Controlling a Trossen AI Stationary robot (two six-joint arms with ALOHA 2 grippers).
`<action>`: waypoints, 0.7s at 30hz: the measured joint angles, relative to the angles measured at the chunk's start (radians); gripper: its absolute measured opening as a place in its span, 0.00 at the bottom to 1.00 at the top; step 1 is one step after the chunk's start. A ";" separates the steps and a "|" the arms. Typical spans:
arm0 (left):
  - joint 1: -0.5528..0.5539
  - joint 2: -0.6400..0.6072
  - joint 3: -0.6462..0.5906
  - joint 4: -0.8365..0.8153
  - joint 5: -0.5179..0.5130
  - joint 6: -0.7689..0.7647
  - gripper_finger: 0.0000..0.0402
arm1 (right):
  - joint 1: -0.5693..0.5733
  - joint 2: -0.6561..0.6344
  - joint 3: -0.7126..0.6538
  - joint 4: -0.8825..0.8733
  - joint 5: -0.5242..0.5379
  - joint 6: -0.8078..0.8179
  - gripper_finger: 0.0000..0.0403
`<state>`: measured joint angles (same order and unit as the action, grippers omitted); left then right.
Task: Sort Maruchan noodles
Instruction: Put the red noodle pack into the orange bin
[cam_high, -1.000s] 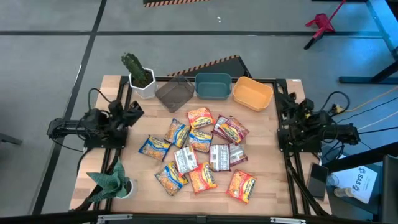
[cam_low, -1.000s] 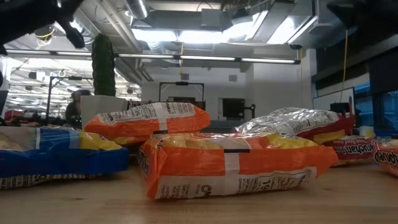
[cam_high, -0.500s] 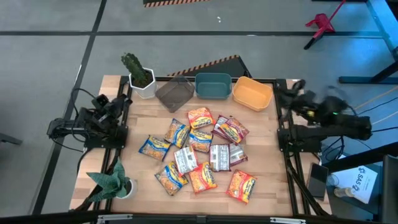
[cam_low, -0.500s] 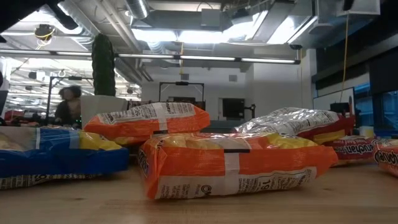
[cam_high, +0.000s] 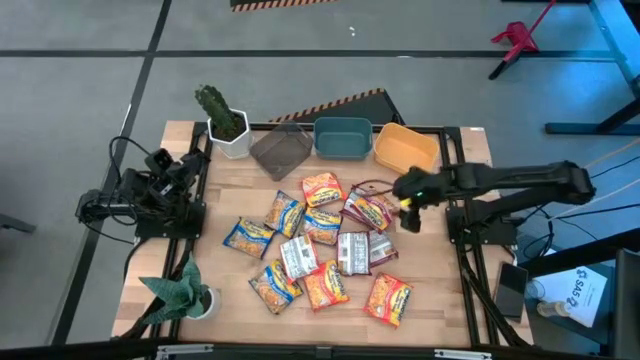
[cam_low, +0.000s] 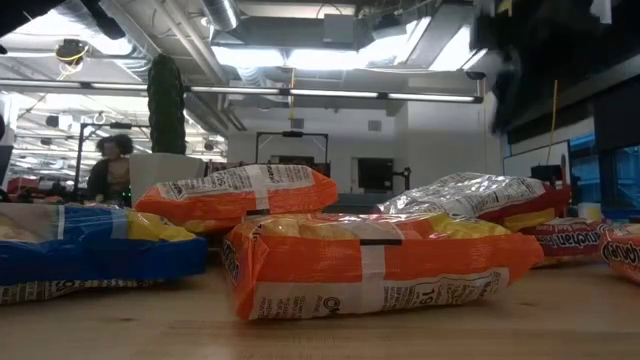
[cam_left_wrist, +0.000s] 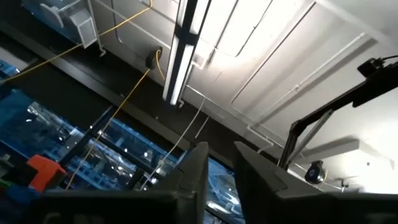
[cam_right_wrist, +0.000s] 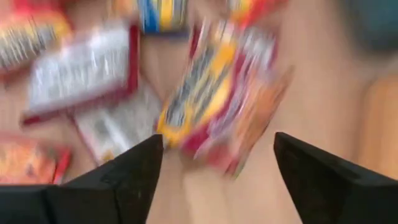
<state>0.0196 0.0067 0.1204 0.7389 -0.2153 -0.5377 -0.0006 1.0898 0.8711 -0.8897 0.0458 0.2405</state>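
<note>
Grey bin, teal bin, yellow bin and potted cactus line the table's far edge.

Bright ceiling strip light glares overhead; right wrist view is motion-blurred

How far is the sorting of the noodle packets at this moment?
Nothing looks sorted: the grey bin, teal bin and yellow bin hold no packets. The right tool, open, is above the red packet at the pile's edge. The left tool waits at the table's side. All noodle packets are left.
</note>
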 joint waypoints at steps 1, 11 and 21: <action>0.000 0.000 0.000 0.001 0.001 -0.001 0.20 | 0.000 0.020 -0.025 -0.006 -0.018 0.027 0.76; 0.000 0.000 0.000 -0.011 -0.005 -0.039 0.27 | -0.178 0.030 -0.271 0.310 -0.202 0.082 0.77; 0.000 0.000 0.000 -0.028 -0.012 -0.072 0.27 | -0.409 0.065 -0.296 0.310 -0.412 -0.189 0.77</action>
<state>0.0196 0.0067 0.1204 0.7112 -0.2272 -0.6092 -0.4099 1.1548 0.5747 -0.5792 -0.3661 0.0513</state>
